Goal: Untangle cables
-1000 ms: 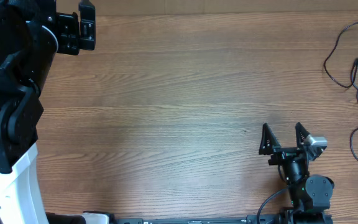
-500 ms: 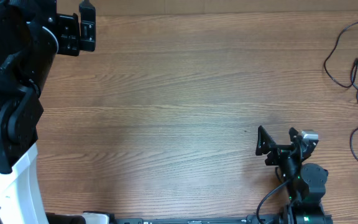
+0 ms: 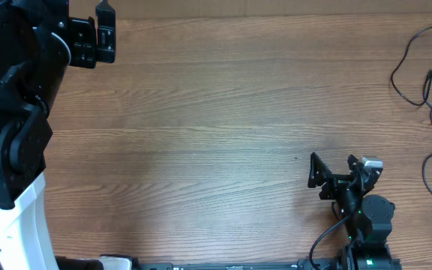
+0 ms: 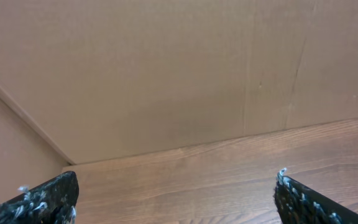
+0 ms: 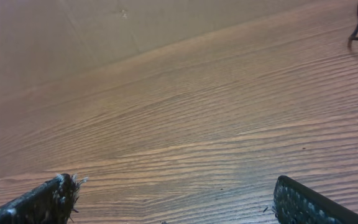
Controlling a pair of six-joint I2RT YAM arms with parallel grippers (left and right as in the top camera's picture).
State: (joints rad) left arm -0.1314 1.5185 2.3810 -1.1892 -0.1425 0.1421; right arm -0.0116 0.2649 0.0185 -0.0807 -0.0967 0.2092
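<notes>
From the overhead view I see the cables [image 3: 426, 82] lying on the wood-grain counter [image 3: 216, 127] at the far right edge of the frame. They are thin black cords in loose open loops that run from the upper right down to the middle right, partly cut off by the frame edge. The right tool [image 3: 333, 160] sits in the lower right of that view, pointing toward the top of the frame, its two fingers spread wide apart and gripping nothing. The cables lie well apart from it, up and to its right. In the right wrist view I have the two dark fingertips [image 5: 42, 205] at the lower corners with wood grain between them, and a short bit of black cord shows at the upper right corner. The left arm [image 3: 17, 97] fills the upper left of the overhead view, far across the counter from the cables. Through the left wrist view the left tool [image 4: 176, 202] is likewise spread wide, one fingertip at each lower corner, holding nothing. It looks across a strip of counter at a plain beige panel [image 4: 166, 68] that fills the upper part of the frame. Neither tool touches a cord
</notes>
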